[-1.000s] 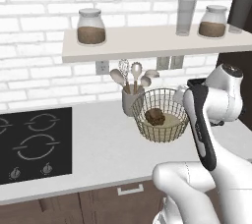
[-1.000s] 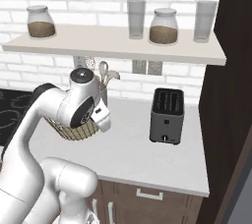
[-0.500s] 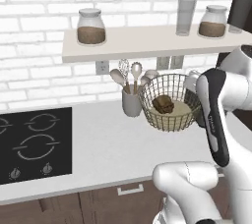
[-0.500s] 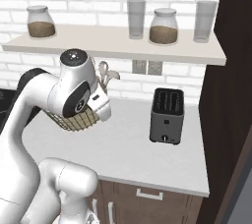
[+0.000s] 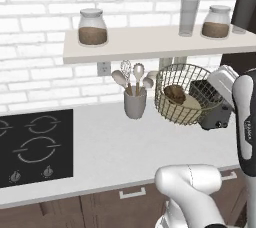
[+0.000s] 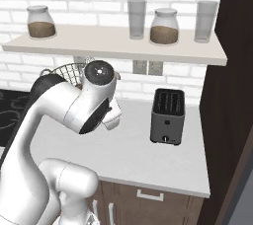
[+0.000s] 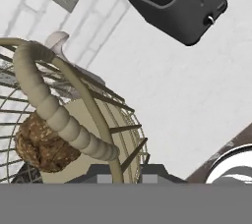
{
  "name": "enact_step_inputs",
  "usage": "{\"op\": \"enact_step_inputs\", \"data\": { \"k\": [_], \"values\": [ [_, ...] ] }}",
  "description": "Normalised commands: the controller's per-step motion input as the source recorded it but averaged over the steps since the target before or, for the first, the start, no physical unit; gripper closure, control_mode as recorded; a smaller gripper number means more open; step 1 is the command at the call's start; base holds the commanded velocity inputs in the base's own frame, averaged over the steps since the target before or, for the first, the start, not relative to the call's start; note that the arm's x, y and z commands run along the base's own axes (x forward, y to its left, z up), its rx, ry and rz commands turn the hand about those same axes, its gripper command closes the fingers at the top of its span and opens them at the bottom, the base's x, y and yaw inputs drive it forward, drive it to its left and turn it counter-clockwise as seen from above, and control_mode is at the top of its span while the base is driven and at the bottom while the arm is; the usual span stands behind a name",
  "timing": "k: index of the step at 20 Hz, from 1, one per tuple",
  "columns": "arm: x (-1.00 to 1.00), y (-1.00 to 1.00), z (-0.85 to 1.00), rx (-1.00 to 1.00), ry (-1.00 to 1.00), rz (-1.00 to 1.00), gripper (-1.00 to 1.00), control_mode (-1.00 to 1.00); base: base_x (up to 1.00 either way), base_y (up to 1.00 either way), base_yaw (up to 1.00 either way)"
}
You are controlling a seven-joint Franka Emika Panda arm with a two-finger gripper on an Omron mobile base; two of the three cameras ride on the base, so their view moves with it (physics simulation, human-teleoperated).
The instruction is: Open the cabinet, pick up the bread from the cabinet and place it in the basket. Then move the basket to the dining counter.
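The white jointed arm [image 6: 64, 110] bends high over the light grey worktop [image 5: 105, 147]. Its gripper [image 7: 122, 171] clamps the rim of the round pale-gold wire basket [image 5: 182, 94], which now hangs tilted, higher and further right than before. The lumpy dark brown bread [image 5: 174, 93] rests inside, left of the fingertips [image 7: 101, 173].

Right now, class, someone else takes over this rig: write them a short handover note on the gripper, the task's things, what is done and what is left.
Gripper: shut on the basket's rim, fingers on either side of the wire.
Basket: held tilted in the air above the grey worktop, beside the utensil cup and in front of the toaster.
Bread: inside the basket, on its tan bottom.
Done: bread is in the basket, basket is lifted.
Left: carry the basket to the dining counter and set it down.
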Motion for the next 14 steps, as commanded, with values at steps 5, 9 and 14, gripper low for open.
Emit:
{"op": "enact_step_inputs", "data": {
  "k": [5,9,14],
  "values": [
    [-0.11,-0.03,0.02,0.13,-0.07,-0.06,1.00,1.00,-0.09,0.00,-0.03],
    [0.00,0.00,0.00,0.00,0.00,0.00,1.00,1.00,-0.65,0.05,-0.01],
    [0.00,0.00,0.00,0.00,0.00,0.00,1.00,1.00,-1.00,0.77,0.07]
  ]
}}
